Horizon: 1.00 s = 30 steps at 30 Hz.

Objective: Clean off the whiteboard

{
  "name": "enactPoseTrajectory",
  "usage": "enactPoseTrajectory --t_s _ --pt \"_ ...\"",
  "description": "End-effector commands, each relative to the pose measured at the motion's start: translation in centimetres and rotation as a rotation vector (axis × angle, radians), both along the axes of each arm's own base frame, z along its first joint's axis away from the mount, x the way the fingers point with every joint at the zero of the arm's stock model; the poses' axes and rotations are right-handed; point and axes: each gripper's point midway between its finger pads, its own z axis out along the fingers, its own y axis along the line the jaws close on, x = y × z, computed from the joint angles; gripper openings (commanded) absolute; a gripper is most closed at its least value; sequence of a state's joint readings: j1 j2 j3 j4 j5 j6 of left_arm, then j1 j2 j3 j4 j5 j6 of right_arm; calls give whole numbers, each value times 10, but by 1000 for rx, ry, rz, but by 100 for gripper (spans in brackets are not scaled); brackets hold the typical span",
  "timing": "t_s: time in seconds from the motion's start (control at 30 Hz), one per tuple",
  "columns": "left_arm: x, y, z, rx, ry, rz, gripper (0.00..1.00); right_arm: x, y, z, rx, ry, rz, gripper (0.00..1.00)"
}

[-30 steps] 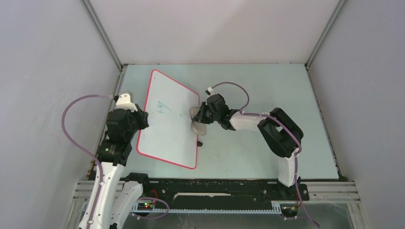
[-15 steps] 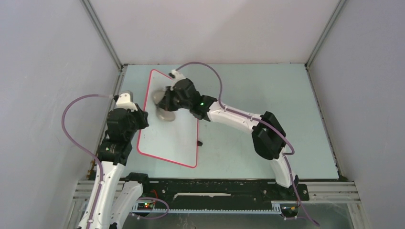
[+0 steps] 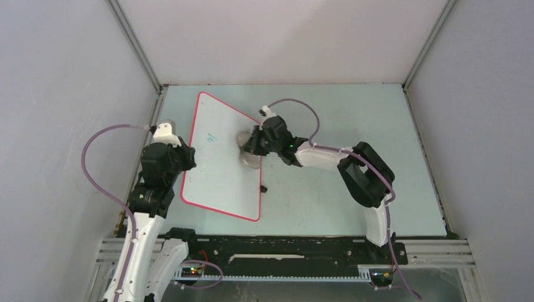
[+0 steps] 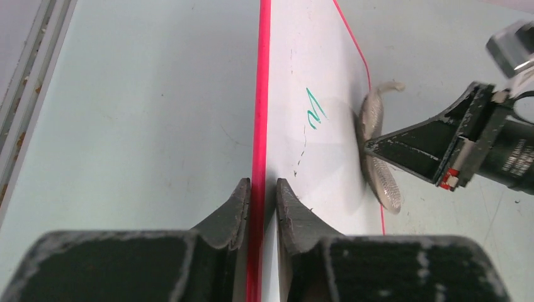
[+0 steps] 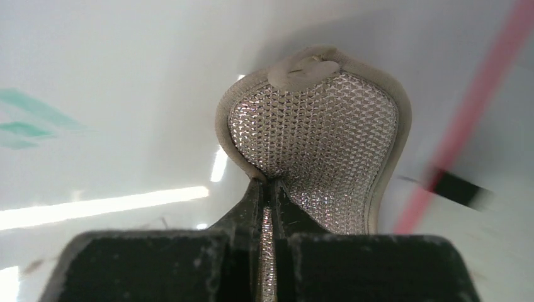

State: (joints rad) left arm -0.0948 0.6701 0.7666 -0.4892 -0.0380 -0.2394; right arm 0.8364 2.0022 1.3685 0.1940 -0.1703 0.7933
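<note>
The whiteboard (image 3: 220, 170), white with a red-pink rim, is held tilted over the table's left half, its left edge raised. Green writing (image 3: 212, 137) remains near its upper left; it shows in the left wrist view (image 4: 315, 111) too. My left gripper (image 4: 262, 189) is shut on the board's left rim (image 3: 186, 165). My right gripper (image 3: 250, 148) is shut on the grey knobbly cloth pad (image 5: 315, 138) and presses it on the board near its right edge. The pad also shows in the top view (image 3: 247, 150) and left wrist view (image 4: 376, 157).
A small black clip (image 3: 263, 187) sits on the board's right edge, just below the pad. Grey walls and aluminium frame rails (image 3: 135, 47) enclose the pale green table (image 3: 352, 113) on three sides.
My right gripper swept the pad from the board's right edge to its upper left over the writing, then back right. Less green writing remains. The left gripper held still.
</note>
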Motion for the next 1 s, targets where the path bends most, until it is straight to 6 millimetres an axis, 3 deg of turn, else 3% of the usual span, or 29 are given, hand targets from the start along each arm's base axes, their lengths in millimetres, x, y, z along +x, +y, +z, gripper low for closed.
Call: enactPoseTrajectory --t_s 0.0,0.1,0.17,0.43,0.57,0.63,0.73,0.97 --pt "-10 -15 -21 -30 84 -68 0 -7 -49 -63 -135 131 -79 0" --pt "-10 -14 -21 -30 84 -67 0 -13 -43 -55 -114 107 -58 0" --pt "-10 -14 -21 -29 87 -65 0 -15 -27 -30 -86 48 -42 0" --pt "-9 -13 -24 -24 96 -58 0 -38 77 95 34 -186 121 0" --pt "-10 -12 -23 -23 95 -58 0 -45 114 125 76 -219 176 0" --pt "-10 -12 -23 -23 92 -57 0 -40 120 127 82 -213 174 0" --pt "-11 -13 -22 -24 89 -59 0 -24 109 112 64 -176 123 0" --pt "-11 -14 -19 -29 75 -64 0 9 33 47 11 -81 -15 0"
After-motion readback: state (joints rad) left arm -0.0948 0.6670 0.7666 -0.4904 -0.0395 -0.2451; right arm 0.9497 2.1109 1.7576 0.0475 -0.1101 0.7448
